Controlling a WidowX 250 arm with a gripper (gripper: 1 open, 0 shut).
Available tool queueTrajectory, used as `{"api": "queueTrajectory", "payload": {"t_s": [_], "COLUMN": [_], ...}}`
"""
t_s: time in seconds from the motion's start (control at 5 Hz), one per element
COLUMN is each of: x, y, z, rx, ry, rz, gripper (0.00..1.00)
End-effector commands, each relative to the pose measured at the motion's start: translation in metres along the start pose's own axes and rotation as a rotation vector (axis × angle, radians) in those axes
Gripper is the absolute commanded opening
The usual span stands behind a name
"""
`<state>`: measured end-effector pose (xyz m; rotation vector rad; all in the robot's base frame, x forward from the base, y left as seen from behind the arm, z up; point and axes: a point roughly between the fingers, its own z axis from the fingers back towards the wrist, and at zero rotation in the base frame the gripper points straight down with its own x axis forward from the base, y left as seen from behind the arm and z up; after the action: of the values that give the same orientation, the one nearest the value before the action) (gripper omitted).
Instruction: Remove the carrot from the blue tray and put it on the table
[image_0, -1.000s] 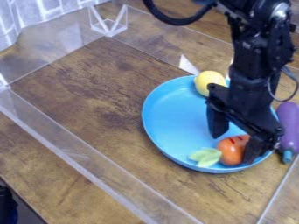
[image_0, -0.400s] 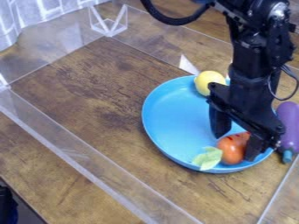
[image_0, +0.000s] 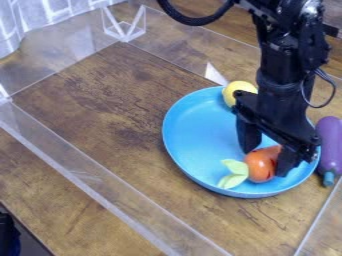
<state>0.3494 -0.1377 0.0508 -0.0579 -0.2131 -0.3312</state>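
Your carrot (image_0: 262, 165) has shifted slightly left inside the blue tray (image_0: 194, 135), lemon (image_0: 239, 93) at the far rim; gripper (image_0: 270, 152) jaws spread around the carrot.

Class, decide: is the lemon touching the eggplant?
Apart. The camera view shows the lemon at the blue tray's far rim and the eggplant outside it, the arm between them.

One carrot (image_0: 258, 167), one lemon (image_0: 238, 92), one eggplant (image_0: 329, 142), one blue tray (image_0: 198, 135), one table (image_0: 107, 110), one gripper (image_0: 271, 156)
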Motion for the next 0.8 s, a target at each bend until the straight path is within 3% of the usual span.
{"api": "queueTrajectory", "payload": {"t_s": [0.0, 0.2, 0.4, 0.6], "x": [0.0206, 0.0214, 0.021, 0.021], "y": [0.0008, 0.0011, 0.0016, 0.0023], "z": [0.0323, 0.0326, 0.0247, 0.0247], "rx": [-0.003, -0.002, -0.002, 0.0], "ry": [-0.113, -0.119, -0.105, -0.101], "rz": [0.009, 0.017, 0.018, 0.014], "gripper": [1.0, 1.0, 0.0, 0.0]}}
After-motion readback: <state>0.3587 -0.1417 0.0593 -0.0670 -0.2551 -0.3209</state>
